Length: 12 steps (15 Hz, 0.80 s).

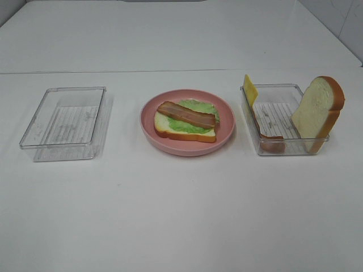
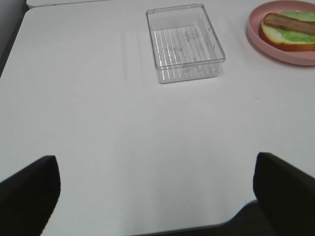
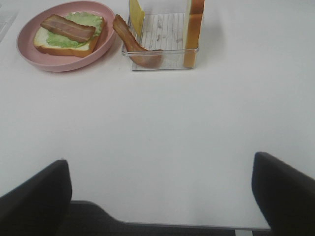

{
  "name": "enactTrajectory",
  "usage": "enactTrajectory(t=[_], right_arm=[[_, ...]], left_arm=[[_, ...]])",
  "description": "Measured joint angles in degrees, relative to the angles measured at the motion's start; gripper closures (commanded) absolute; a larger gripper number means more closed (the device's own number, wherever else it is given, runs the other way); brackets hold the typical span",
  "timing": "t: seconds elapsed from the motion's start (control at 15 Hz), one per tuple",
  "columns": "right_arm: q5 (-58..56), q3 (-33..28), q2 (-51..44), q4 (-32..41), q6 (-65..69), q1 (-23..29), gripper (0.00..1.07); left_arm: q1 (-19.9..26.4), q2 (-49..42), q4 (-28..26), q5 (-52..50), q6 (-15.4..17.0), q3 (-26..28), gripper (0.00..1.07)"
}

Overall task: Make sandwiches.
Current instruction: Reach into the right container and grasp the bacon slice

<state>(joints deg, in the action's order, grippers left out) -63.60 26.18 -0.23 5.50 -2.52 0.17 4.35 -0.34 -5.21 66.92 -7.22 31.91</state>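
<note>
**A:** High view first: pink plate [image 1: 146,120] in the middle of the white table [image 1: 181,215], a clear tray either side. On the plate a bread slice [image 1: 163,123] lies flat, lettuce [image 1: 198,106] over it, one bacon strip [image 1: 186,114] across the top.

**B:** And the trays?

**A:** Left tray [image 1: 34,131] stands well apart from the plate, its ribbed floor showing. Right tray [image 1: 283,150] holds the cheese [image 1: 250,88] leaning in a far corner, a second strip [image 1: 267,139] draped along the wall nearest the plate, and a top slice [image 1: 319,110] standing on edge at the other end — well above the rim.

**B:** Left wrist view?

**A:** Left gripper [image 2: 155,160] hangs over bare table, dark fingers spread wide apart. The left tray sits ahead of it, with the plate's edge and the sandwich beyond.

**B:** Right wrist?

**A:** Right gripper [image 3: 160,161] has its fingers far apart too, over bare table. Plate and right tray sit side by side ahead — the second strip's end pokes over the tray wall toward the plate. Whether it touches the rim, I can't tell.
</note>
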Motion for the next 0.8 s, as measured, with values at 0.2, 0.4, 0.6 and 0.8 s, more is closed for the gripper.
enactTrajectory(t=[0.2,0.4,0.6,0.8], right_arm=[[0.00,0.00,0.00,0.00,0.00,0.00,0.11],[0.00,0.00,0.00,0.00,0.00,0.00,0.11],[0.00,0.00,0.00,0.00,0.00,0.00,0.11],[0.00,0.00,0.00,0.00,0.00,0.00,0.11]], left_arm=[[0.00,0.00,0.29,-4.07,3.04,-2.12,0.04],[0.00,0.00,3.32,-4.98,8.71,-2.23,0.04],[0.00,0.00,3.44,-4.98,9.00,-2.23,0.04],[0.00,0.00,3.44,-4.98,9.00,-2.23,0.04]])
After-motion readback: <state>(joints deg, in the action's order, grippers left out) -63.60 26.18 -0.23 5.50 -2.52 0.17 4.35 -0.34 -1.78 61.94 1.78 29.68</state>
